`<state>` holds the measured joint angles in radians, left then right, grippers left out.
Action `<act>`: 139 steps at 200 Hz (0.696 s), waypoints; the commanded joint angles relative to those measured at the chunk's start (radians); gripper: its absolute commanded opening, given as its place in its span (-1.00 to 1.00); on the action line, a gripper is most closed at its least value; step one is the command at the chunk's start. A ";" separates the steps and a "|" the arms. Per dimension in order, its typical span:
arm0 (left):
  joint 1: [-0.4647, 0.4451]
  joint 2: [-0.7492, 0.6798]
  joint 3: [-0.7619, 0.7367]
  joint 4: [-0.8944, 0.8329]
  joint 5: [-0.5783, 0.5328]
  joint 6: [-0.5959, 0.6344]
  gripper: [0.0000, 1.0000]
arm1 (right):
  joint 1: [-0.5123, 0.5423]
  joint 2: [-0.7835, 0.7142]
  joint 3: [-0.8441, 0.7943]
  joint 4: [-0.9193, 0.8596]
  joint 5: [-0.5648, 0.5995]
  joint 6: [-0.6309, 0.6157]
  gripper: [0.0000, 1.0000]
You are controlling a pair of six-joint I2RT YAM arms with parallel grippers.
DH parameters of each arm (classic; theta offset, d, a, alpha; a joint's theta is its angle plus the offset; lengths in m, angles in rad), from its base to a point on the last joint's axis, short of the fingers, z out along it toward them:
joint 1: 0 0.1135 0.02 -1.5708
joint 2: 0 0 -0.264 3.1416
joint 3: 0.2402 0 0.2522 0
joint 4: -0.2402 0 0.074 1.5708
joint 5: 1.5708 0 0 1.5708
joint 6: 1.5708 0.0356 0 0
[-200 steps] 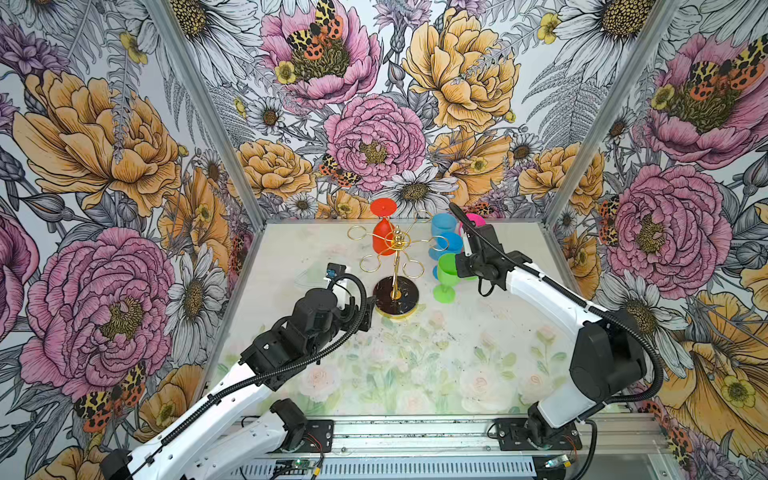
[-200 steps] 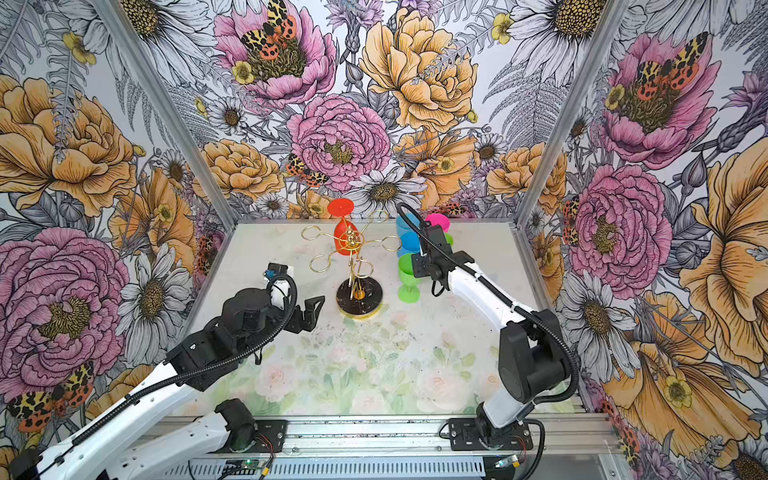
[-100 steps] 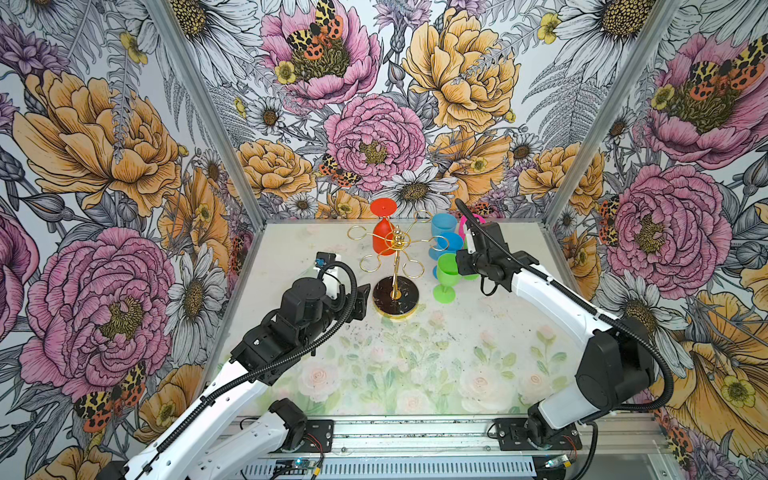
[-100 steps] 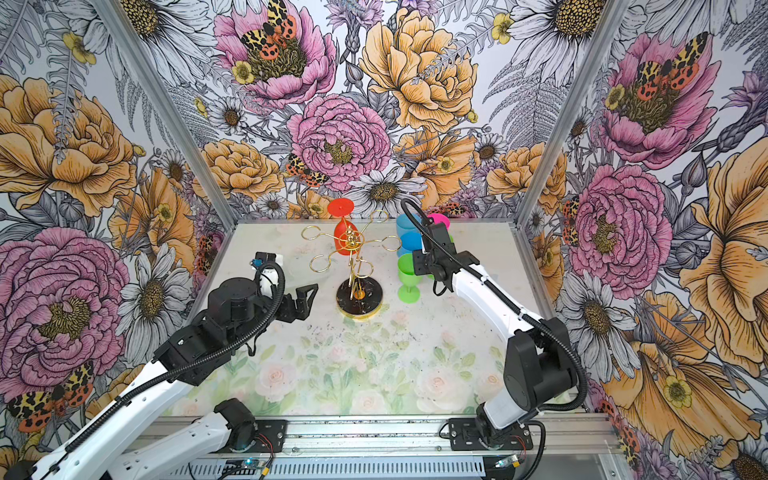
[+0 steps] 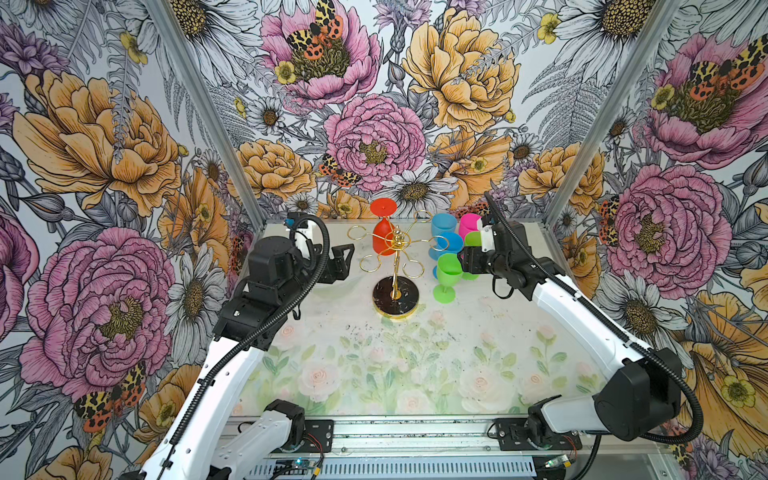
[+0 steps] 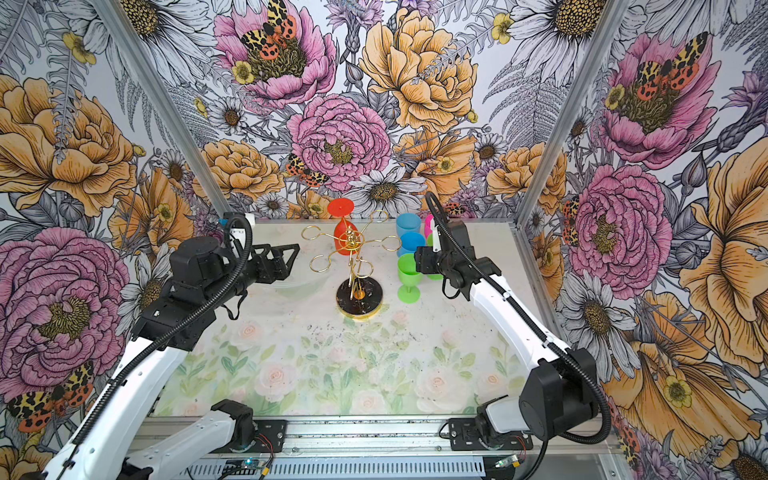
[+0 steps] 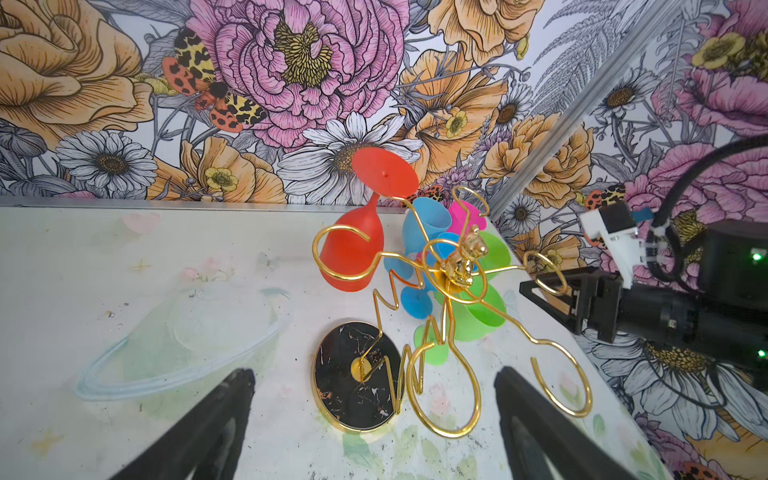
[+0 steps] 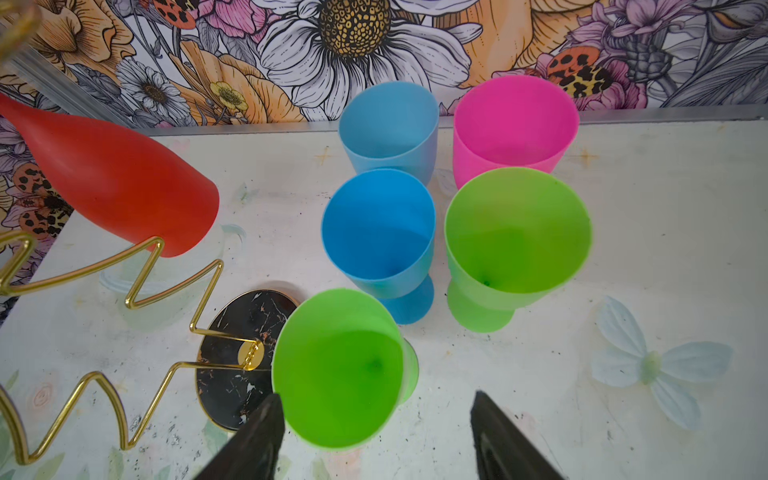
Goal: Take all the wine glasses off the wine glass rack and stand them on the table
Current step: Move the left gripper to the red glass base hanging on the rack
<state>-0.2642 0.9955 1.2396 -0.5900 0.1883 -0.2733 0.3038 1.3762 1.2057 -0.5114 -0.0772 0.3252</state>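
One red wine glass (image 5: 383, 239) hangs bowl-down on wine glass rack (image 5: 384, 296) in both top views, left wrist shows my left gripper (image 7: 374, 374) spread wide facing rack, right wrist shows right gripper (image 8: 376, 397) parted, green glass (image 8: 340, 365) just ahead

In a top view you get only a sliver of pink glass (image 6: 427, 225) behind the right arm (image 6: 498, 307). Right wrist crops rack (image 8: 226, 332) and red glass (image 8: 116, 183).

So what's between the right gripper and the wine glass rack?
The nearer green glass, upright; both top views and the right wrist view show it.
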 commanded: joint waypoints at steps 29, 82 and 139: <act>0.148 0.212 0.160 0.002 0.324 -0.095 0.73 | -0.040 -0.118 -0.068 0.021 -0.124 -0.005 0.46; 0.201 0.461 0.334 0.002 0.503 -0.135 0.53 | -0.046 -0.186 -0.107 0.027 -0.176 -0.035 0.46; 0.200 0.641 0.480 0.002 0.578 -0.155 0.42 | -0.048 -0.226 -0.123 0.026 -0.182 -0.046 0.46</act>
<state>-0.0689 1.5936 1.6611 -0.5949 0.6834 -0.4057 0.2619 1.1835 1.0943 -0.5102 -0.2420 0.2966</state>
